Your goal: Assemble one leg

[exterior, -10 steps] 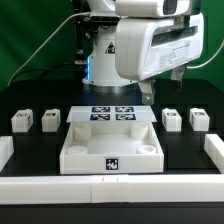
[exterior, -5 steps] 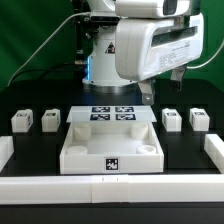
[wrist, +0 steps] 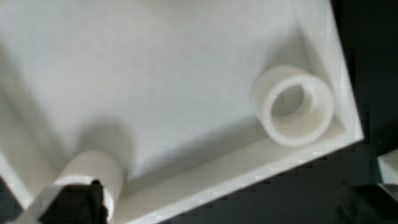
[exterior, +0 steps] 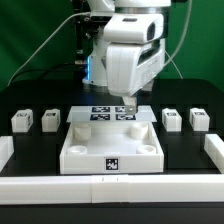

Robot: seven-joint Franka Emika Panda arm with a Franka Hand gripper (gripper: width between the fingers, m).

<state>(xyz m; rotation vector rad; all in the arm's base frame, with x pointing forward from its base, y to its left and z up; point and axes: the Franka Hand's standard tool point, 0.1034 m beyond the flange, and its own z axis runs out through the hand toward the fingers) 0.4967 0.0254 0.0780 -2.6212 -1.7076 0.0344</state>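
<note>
Several white legs stand on the black table, each with a black-and-white marker: two on the exterior view's left (exterior: 21,121) (exterior: 49,120) and two on its right (exterior: 171,119) (exterior: 197,119). The large white tabletop (exterior: 80,150) lies between them, rim up. My gripper (exterior: 128,104) hangs over the tabletop's far part, open and empty, apart from every leg. In the wrist view the gripper (wrist: 228,208) looks down on the tabletop's inner floor (wrist: 160,90) and two corner hole rings (wrist: 297,103). Two dark fingertips show at the picture's edge. Part of one leg shows at the wrist view's right edge.
The marker board (exterior: 112,114) lies behind the tabletop, under the gripper. White rails bound the table at the front (exterior: 110,188), the exterior view's left (exterior: 5,150) and right (exterior: 215,150). The arm's base (exterior: 95,65) stands at the back.
The arm has swung from the exterior view's upper right toward the middle and turned. The gripper now hangs lower, over the tabletop's far part. The legs and tabletop have not moved.
</note>
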